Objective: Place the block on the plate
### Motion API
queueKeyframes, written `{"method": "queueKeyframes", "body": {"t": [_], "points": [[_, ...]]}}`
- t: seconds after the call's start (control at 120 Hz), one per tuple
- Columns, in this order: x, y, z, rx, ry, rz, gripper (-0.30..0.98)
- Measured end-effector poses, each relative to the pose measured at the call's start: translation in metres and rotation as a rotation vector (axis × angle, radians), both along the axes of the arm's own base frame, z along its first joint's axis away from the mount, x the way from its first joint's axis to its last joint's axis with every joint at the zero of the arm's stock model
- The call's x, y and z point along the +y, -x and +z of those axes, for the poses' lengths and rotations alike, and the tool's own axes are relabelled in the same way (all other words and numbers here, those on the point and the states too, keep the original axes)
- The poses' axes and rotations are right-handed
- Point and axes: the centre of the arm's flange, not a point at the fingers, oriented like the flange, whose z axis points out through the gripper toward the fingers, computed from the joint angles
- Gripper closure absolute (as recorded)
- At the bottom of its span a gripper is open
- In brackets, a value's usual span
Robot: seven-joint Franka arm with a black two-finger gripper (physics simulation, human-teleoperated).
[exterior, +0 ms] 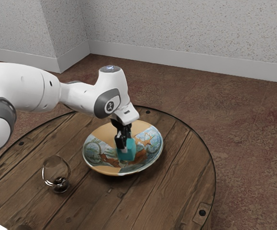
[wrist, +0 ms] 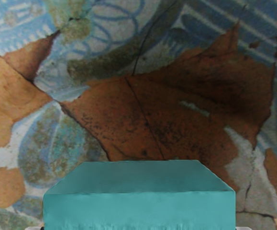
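Placing step: your teal block (exterior: 127, 152) is at the painted plate (exterior: 95, 166).
Your gripper (exterior: 126, 146) has it pinched over the plate's middle; contact below is unclear. Ease down until it seats, then open the fingers and lift straight away.

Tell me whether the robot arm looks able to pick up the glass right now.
Probably not: its fingers look closed on the teal block over the plate. With them free, likely yes, as the glass stands out in the open on the table.
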Motion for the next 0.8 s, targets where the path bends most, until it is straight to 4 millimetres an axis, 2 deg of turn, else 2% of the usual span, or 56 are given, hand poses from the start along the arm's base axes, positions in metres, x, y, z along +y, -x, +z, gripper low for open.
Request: {"method": "queueKeyframes", "body": {"t": [0.075,0.125,0.258,0.308,0.35,0.433,0.533,0.633,0.8], "points": [[0.000,0.001,0.007,-0.008,0.002,-0.002,0.12],[0.000,0.003,0.025,-0.024,0.006,-0.003,0.09],[0.011,0.012,0.098,-0.056,0.018,0.060,0.05],[0.027,0.016,0.123,-0.061,0.016,0.126,0.04],[0.045,0.013,0.152,-0.074,0.014,0.197,0.03],[0.066,0.013,0.201,-0.083,0.021,0.320,0.02],[0.076,0.030,0.246,-0.075,0.037,0.428,0.01],[0.077,0.043,0.263,-0.047,0.041,0.506,0.01],[0.077,0.050,0.262,0.004,0.040,0.613,0.00]]}}
